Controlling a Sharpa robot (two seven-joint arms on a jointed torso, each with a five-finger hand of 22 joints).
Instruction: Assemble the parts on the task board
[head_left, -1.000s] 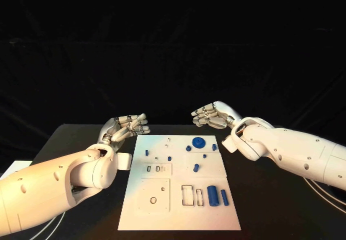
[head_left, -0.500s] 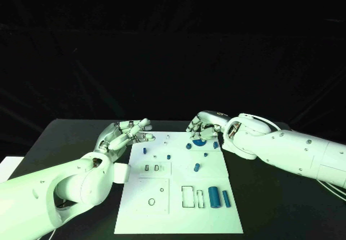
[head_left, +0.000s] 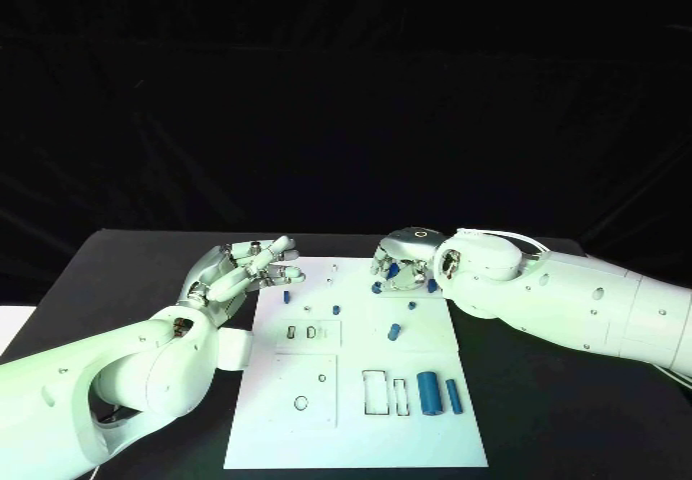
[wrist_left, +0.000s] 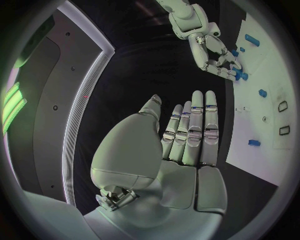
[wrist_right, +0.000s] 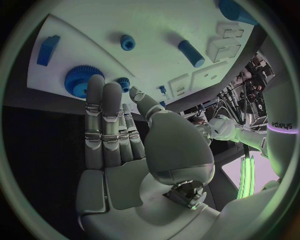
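The white task board (head_left: 332, 430) lies in the middle of the black table. My right hand (head_left: 401, 262) hovers over the board's far end, fingers pointing down and holding nothing. In the right wrist view that hand (wrist_right: 125, 150) has its straight fingers reaching the edge of a large blue gear (wrist_right: 80, 82), beside a small blue gear (wrist_right: 125, 84). Whether they touch, I cannot tell. My left hand (head_left: 238, 268) is open at the board's far left corner, off the parts; its flat palm (wrist_left: 181, 145) is empty. A thick blue cylinder (head_left: 427, 392) and a slim one (head_left: 454, 396) lie near the front right.
Small blue pieces stand on the board's far half: one (head_left: 287, 297) near the left edge, one (head_left: 392, 332) in the middle, one (head_left: 430, 285) by my right wrist. Empty slots (head_left: 375, 392) sit beside the cylinders. Black table runs along both sides of the board.
My right hand has come down and inward from beyond the board's far right corner to above the gear. The left hand has barely moved. The camera has shifted a little.
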